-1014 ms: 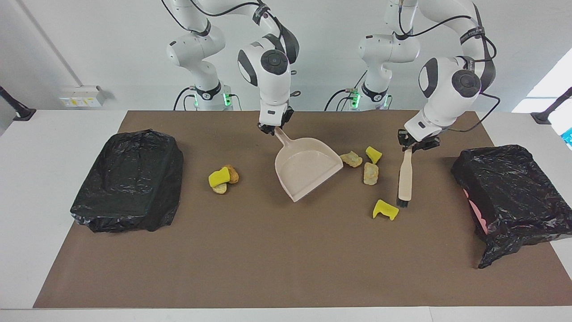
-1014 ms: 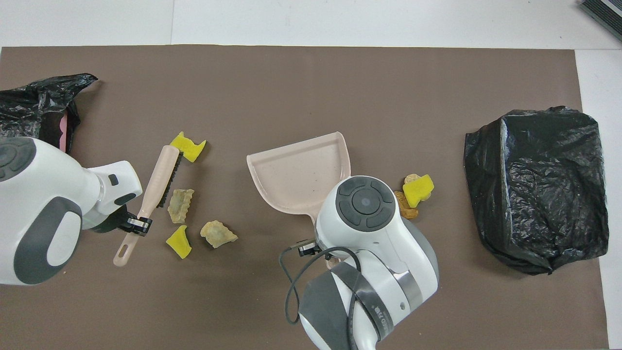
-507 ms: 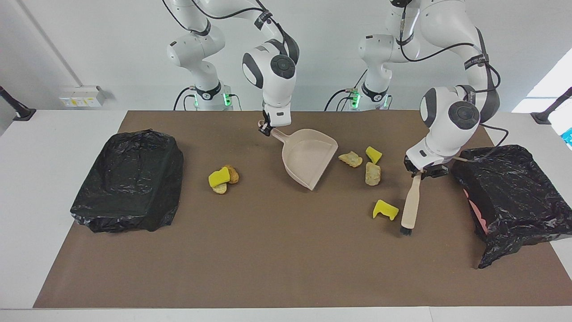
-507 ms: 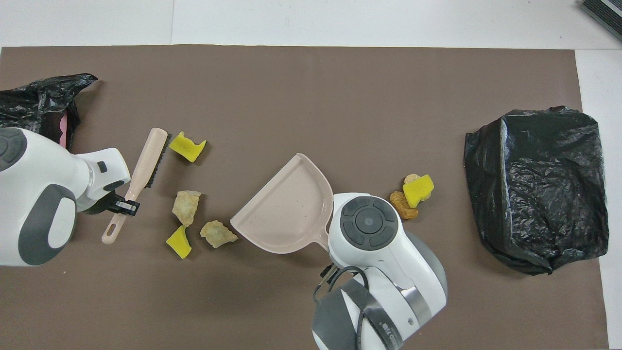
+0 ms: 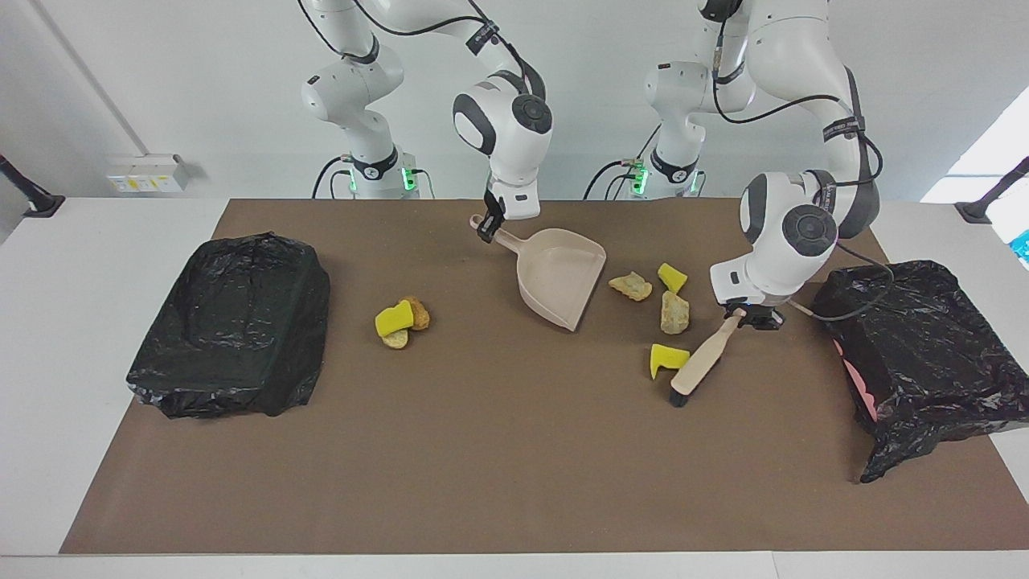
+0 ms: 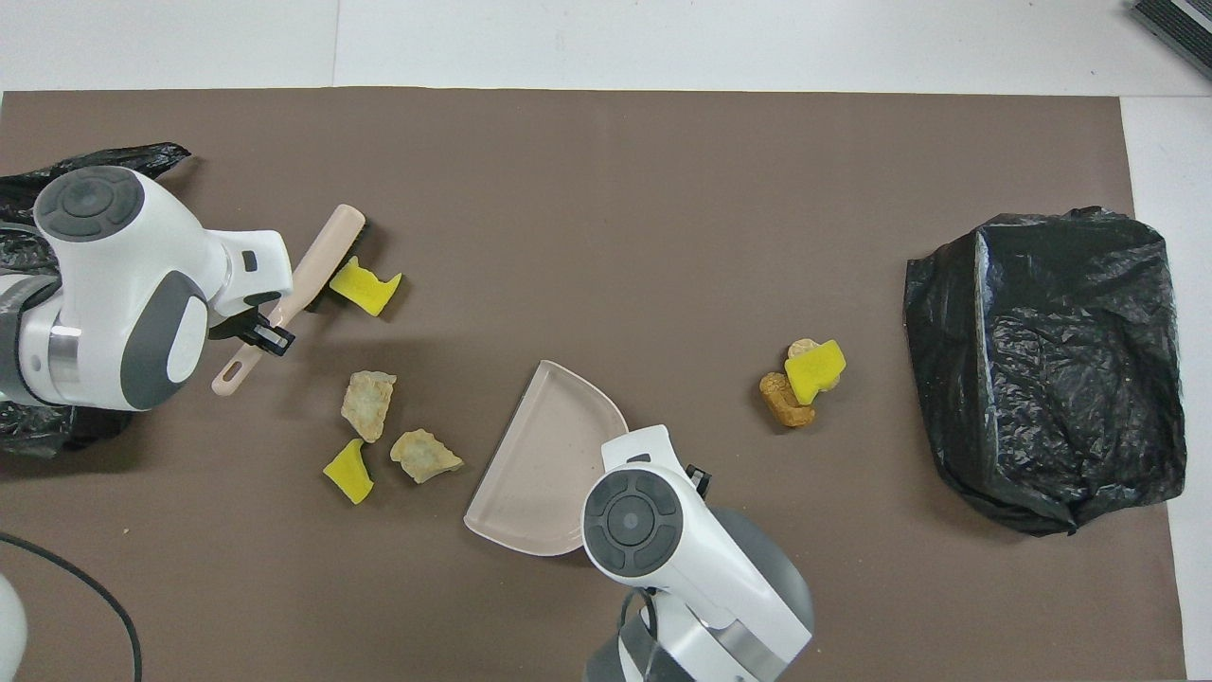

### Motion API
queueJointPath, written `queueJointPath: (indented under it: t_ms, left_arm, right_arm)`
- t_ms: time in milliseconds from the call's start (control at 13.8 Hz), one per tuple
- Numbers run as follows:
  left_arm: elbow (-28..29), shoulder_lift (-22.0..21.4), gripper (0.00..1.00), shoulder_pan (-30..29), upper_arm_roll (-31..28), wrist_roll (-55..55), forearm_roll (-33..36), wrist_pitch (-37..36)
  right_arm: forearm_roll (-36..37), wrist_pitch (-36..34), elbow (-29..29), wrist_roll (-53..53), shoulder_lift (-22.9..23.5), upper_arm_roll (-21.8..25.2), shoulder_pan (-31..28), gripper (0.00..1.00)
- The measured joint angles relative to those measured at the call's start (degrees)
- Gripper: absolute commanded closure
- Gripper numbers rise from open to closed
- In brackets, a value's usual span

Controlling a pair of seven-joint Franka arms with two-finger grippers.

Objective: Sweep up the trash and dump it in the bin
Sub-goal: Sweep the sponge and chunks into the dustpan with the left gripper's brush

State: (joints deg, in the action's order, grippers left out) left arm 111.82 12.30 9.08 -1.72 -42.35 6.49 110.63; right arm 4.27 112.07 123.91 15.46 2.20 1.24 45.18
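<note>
My left gripper (image 5: 744,316) (image 6: 260,333) is shut on the handle of the beige brush (image 5: 698,363) (image 6: 320,263). The bristle end rests on the mat against a yellow scrap (image 5: 666,359) (image 6: 365,287). Two tan chunks (image 5: 674,312) (image 5: 631,285) and another yellow scrap (image 5: 672,277) lie between the brush and the beige dustpan (image 5: 563,277) (image 6: 544,455). My right gripper (image 5: 488,229) is shut on the dustpan's handle, and the pan's mouth faces those scraps. A small pile of trash (image 5: 400,319) (image 6: 803,379) lies toward the right arm's end. The bin (image 5: 924,354), black-bagged, stands at the left arm's end.
A second black-bagged box (image 5: 233,322) (image 6: 1042,369) stands at the right arm's end of the brown mat (image 5: 498,466). The bin at the left arm's end shows pink inside its open bag. In the overhead view my left arm covers most of it.
My left gripper carried the brush round the yellow scrap and laid its bristles against it. My right gripper turned the dustpan's mouth toward the scraps and drew the pan nearer to the robots.
</note>
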Motion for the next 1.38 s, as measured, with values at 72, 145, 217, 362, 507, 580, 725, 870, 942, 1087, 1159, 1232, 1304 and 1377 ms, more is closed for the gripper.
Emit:
queueJointPath:
  t_ms: [72,145,217,362,507,580,725,870,942,1087,1159,1232,1304,1377]
  left_arm:
    - [0.72,-0.74,1.00,-0.07,-0.18,-3.98,0.00,-1.76]
    - [1.83,-1.65,1.00,-0.18,-0.28,-7.40,0.00,-2.98]
    - [3.15,-2.54,1.00,-0.24,-0.29,-10.24,0.00,-3.65]
    - [4.64,-3.63,1.00,-0.22,-0.15,-12.90,0.00,-5.16]
    - [4.64,-4.09,1.00,-0.38,-0.30,-12.26,0.00,-6.36]
    - [4.48,-4.31,1.00,-0.60,-0.55,-9.42,-0.01,-6.53]
    - [3.81,-4.80,1.00,-1.20,-0.86,-1.31,-0.01,-7.34]
    - [3.57,-6.04,1.00,-1.63,-1.14,6.54,-0.01,-10.49]
    - [3.94,-6.76,1.00,-2.19,-1.14,10.24,-0.01,-11.87]
    - [7.55,-8.99,1.00,-3.31,-1.18,15.78,-0.01,-11.63]
    - [10.77,-10.61,1.00,-3.55,-1.19,18.20,-0.02,-9.66]
    - [14.88,-12.60,1.00,-3.51,-1.03,21.50,-0.06,-6.62]
    - [18.47,-14.44,1.00,-3.24,-0.64,24.99,-0.11,-4.18]
    - [21.06,-16.01,1.00,-2.11,-0.25,28.68,-0.21,-2.74]
  right_arm:
    - [0.01,0.27,0.06,-0.41,0.00,-0.01,0.41,1.00]
    - [0.02,0.83,0.20,-0.57,0.01,-0.01,0.78,1.00]
    - [0.03,1.12,0.32,-0.65,0.03,-0.01,1.01,1.00]
    - [0.05,1.28,0.46,-0.65,0.04,0.01,1.04,1.00]
    - [0.07,1.42,0.50,-0.65,0.04,0.02,1.03,1.00]
    - [0.14,1.59,0.52,-0.65,0.07,0.05,0.97,1.00]
    - [0.31,1.78,0.55,1.07,0.25,0.15,0.85,1.00]
    - [0.38,1.83,0.56,2.85,0.56,0.24,0.18,1.00]
    - [0.41,1.88,0.56,3.22,0.64,0.29,-0.08,1.00]
    - [0.45,1.91,0.56,3.30,0.66,0.28,-0.19,1.00]
    - [0.46,1.92,0.56,3.30,0.66,0.28,-0.19,1.00]
    - [0.47,1.92,0.56,3.30,0.66,0.27,-0.19,1.00]
    - [0.47,1.92,0.56,3.30,0.66,0.27,-0.19,1.00]
    - [0.48,1.92,0.56,3.30,0.66,0.27,-0.19,1.00]
